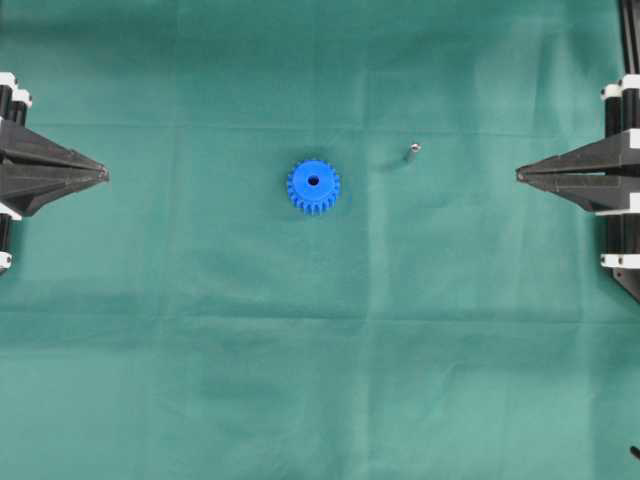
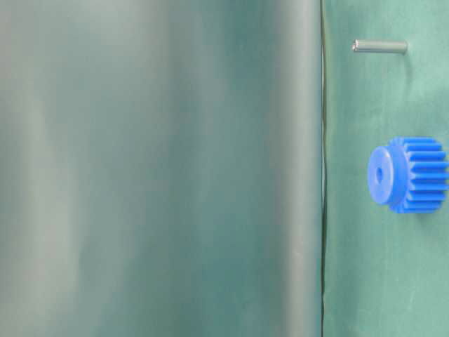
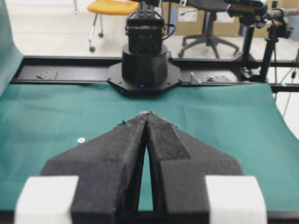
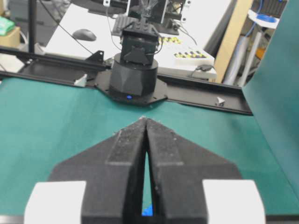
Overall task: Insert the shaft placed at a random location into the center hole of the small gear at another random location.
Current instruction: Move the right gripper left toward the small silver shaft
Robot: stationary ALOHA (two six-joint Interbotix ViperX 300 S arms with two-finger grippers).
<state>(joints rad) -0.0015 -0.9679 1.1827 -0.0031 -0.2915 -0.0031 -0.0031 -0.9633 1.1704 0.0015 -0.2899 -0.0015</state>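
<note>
- No legible writing, brand or label visible on any part.
- Left gripper [image 1: 104,174]: at left edge of green cloth [image 1: 320,380], pointing inward, fingertips pressed together, holding nothing.
- Right gripper [image 1: 519,175]: mirrored at right edge, jaws also pressed together, empty.
- Small gear [image 1: 313,186]: flat near cloth centre, center hole [image 1: 313,181] facing up.
- Shaft [image 1: 412,150]: standing upright, right of gear, apart from it.

Even, bright light fills every view, the shaft [image 1: 413,149] casting a faint shadow toward lower left on the cloth [image 1: 320,350], while the table-level view's left two-thirds is blurred and wrist views' foregrounds soft.
</note>
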